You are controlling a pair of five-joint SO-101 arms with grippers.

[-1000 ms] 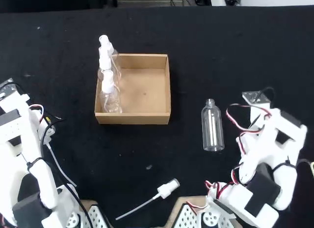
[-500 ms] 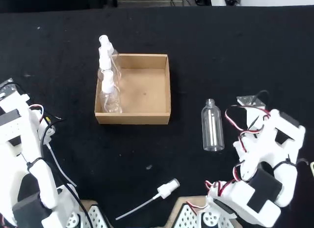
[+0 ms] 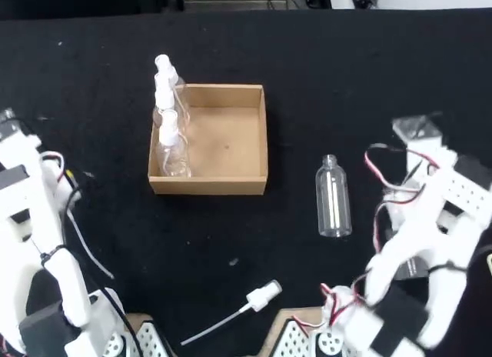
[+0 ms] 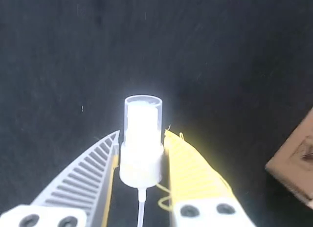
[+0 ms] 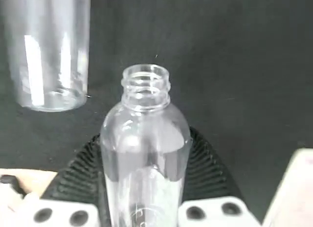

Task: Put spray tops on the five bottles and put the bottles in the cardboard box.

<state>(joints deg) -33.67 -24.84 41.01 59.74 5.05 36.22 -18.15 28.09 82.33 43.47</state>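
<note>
Left gripper (image 4: 142,137) pinches a spray top (image 4: 142,156); right gripper (image 5: 145,136) grips an uncapped bottle (image 5: 145,153), a second bottle (image 5: 49,51) lying nearby.

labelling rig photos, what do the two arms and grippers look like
The left arm and right arm are white shells with black motors and red, white and black cables. The left gripper has one grey and one yellow ribbed finger; the right gripper has black ribbed fingers.

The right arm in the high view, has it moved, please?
Yes; the right arm has swung up-frame and rightward, away from the uncapped bottle lying beside it.
</note>
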